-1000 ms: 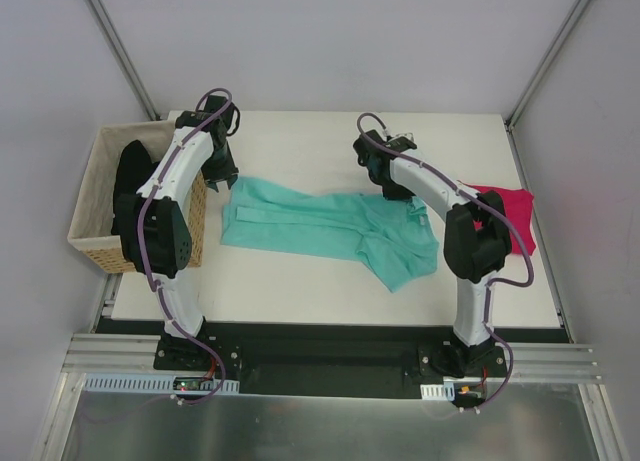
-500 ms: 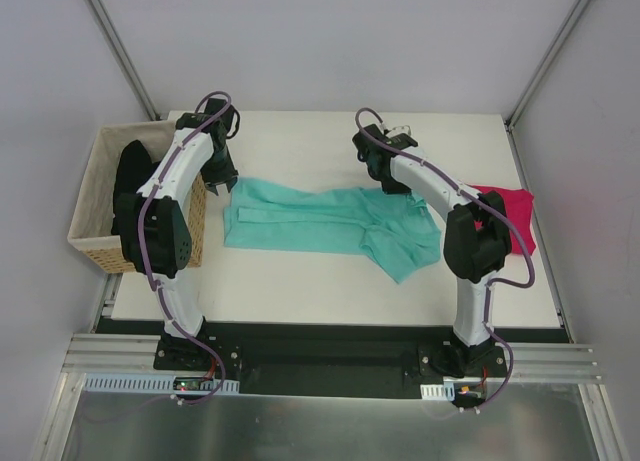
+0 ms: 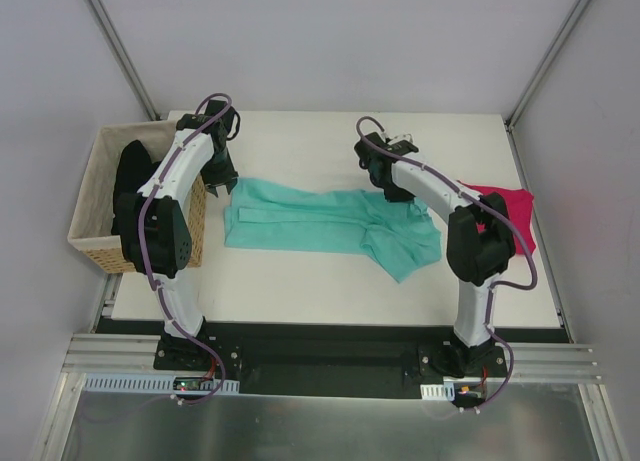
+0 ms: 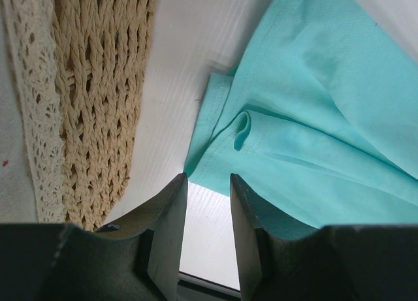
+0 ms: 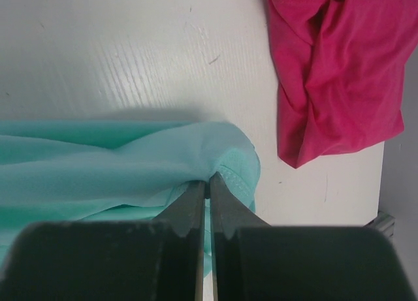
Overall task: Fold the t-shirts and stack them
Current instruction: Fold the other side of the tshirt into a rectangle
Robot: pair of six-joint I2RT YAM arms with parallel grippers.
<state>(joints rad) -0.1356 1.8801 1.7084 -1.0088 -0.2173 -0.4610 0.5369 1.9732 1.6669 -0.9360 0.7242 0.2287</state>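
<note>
A teal-green t-shirt [image 3: 300, 221] lies spread across the middle of the table. In the right wrist view my right gripper [image 5: 209, 178] is shut on a bunched edge of this teal shirt [image 5: 98, 164]. From above, that gripper [image 3: 392, 193] sits at the shirt's far right part. My left gripper [image 4: 208, 180] stands open with only bare table between its fingers, just short of the shirt's left corner [image 4: 313, 118]. It hangs between the basket and the shirt [image 3: 218, 188]. A magenta-pink t-shirt [image 3: 510, 216] lies crumpled at the right edge [image 5: 333, 72]. Black t-shirts [image 3: 130, 186] fill the basket.
The tan woven basket [image 3: 85, 206] stands on the table's left side, and its wall [image 4: 98, 85] is close beside my left gripper. The white table [image 3: 300, 146] ends near the magenta shirt on the right. Grey walls enclose the space.
My right gripper has stayed in about the same place while holding the teal cloth. The left arm has stayed put.
</note>
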